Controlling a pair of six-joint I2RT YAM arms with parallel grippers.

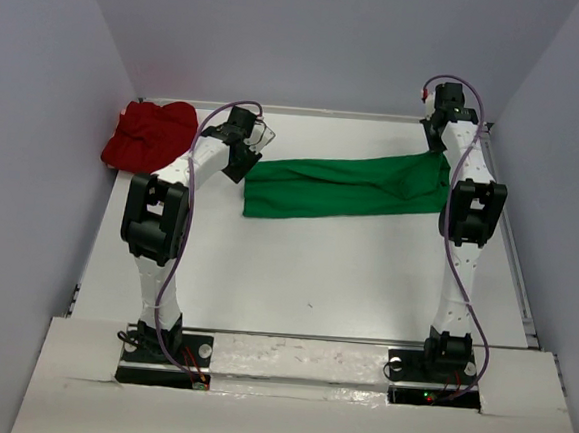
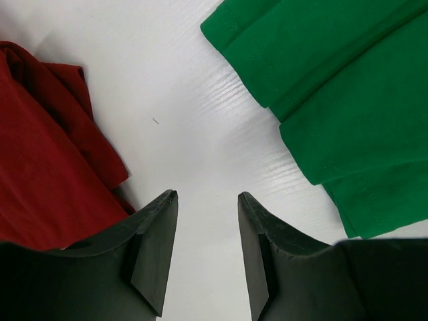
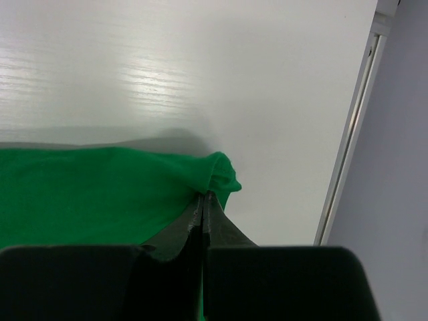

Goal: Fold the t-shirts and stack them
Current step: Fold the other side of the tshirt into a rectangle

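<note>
The left tool [image 2: 207, 197] stands about half open with nothing between its fingers; only bare table [image 2: 180, 100] shows in the gap. It hangs above the table and points down at the strip between the two shirts. The red shirt [image 2: 40, 167] lies to the left of this tool as a crumpled heap, its near edge just beside the left finger [image 2: 157, 247] in the wrist view. The green shirt [image 2: 334, 87] lies to the tool's right, flat on the table in overlapping layers with a hemmed edge showing. Neither shirt touches the left tool.

The right tool [image 3: 204, 197] is closed tight, its fingers meeting on a small bunched corner of the green shirt. That pinch of cloth bulges just past the fingertips, and the rest of the shirt spreads away to this tool's left. To the tool's right the table runs to a pale rail [image 3: 351, 134] at its edge, with a grey wall [image 3: 401, 167] beyond.

From above, the green shirt stretches as a long band from the right tool across to just short of the left tool. The red shirt sits well apart from it, in the far left corner of the table behind the left arm. The shirts are not stacked.
</note>
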